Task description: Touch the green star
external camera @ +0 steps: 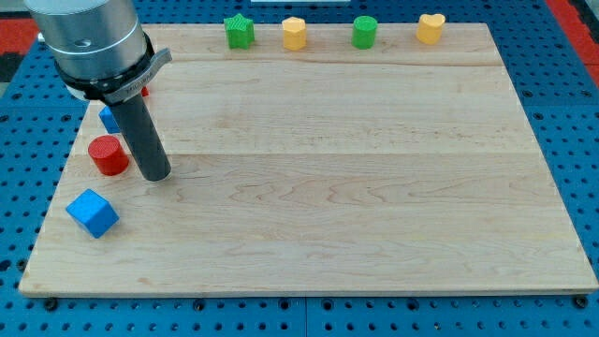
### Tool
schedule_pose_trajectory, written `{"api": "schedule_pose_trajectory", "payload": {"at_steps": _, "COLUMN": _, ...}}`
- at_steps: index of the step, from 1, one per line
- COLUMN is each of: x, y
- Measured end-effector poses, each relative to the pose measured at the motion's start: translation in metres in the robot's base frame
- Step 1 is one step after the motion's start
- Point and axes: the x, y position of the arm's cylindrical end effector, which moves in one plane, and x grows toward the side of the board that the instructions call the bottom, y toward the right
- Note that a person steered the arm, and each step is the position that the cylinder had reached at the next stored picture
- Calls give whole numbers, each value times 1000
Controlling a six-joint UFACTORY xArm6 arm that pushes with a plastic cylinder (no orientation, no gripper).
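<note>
The green star [240,31] sits at the view's top edge of the wooden board [356,187], left of centre. My tip [155,174] rests on the board at the view's left, far below and left of the star, just right of a red cylinder [109,155]. The rod rises up and left to the arm's grey body.
Along the top edge, right of the star, stand a yellow block [295,33], a green cylinder [364,32] and a yellow heart [430,28]. A blue cube [93,212] lies at the lower left. A blue block [109,117] and a red block [144,90] are partly hidden behind the rod.
</note>
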Motion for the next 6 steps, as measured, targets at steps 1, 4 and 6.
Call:
{"api": "schedule_pose_trajectory", "payload": {"at_steps": 1, "x": 0, "y": 0}}
{"api": "schedule_pose_trajectory", "payload": {"at_steps": 4, "x": -14, "y": -4}}
{"api": "schedule_pose_trajectory", "payload": {"at_steps": 6, "x": -141, "y": 25}}
